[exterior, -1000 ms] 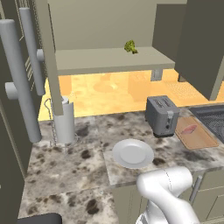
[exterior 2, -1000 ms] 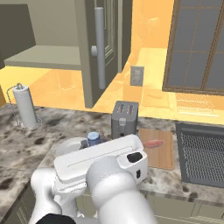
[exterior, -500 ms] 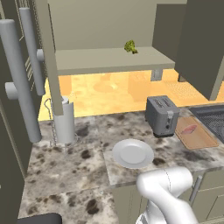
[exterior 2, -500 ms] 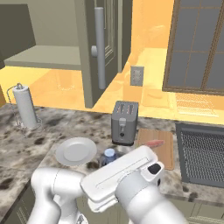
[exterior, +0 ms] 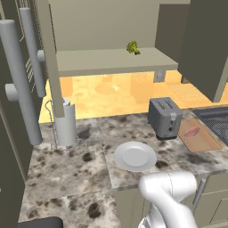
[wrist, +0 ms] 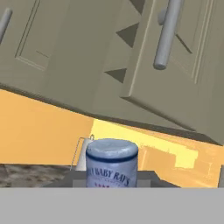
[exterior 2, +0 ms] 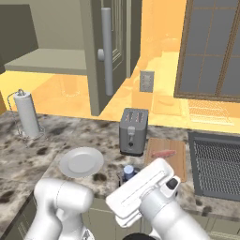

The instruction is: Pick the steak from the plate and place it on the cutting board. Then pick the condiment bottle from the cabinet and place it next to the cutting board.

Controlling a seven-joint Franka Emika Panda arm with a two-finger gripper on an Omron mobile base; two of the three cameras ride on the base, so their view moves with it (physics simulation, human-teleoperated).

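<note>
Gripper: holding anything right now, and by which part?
Yes: the gripper is shut on the small dark bottle with blue-grey cap, gripped below the cap, around its labelled body.

Pinkish-red steak [exterior: 192, 131] on light-brown cutting board [exterior: 201, 138]; light-grey plate [exterior: 135, 156]; blue-grey-capped condiment bottle [wrist: 112, 162]; speckled grey-brown counter [exterior: 67, 178].

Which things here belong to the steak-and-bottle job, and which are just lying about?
Job:
steak on cutting board
plate
condiment bottle in the gripper
cabinet

Lying about:
toaster
paper towel holder
green vegetable on the cabinet shelf
sink
</note>
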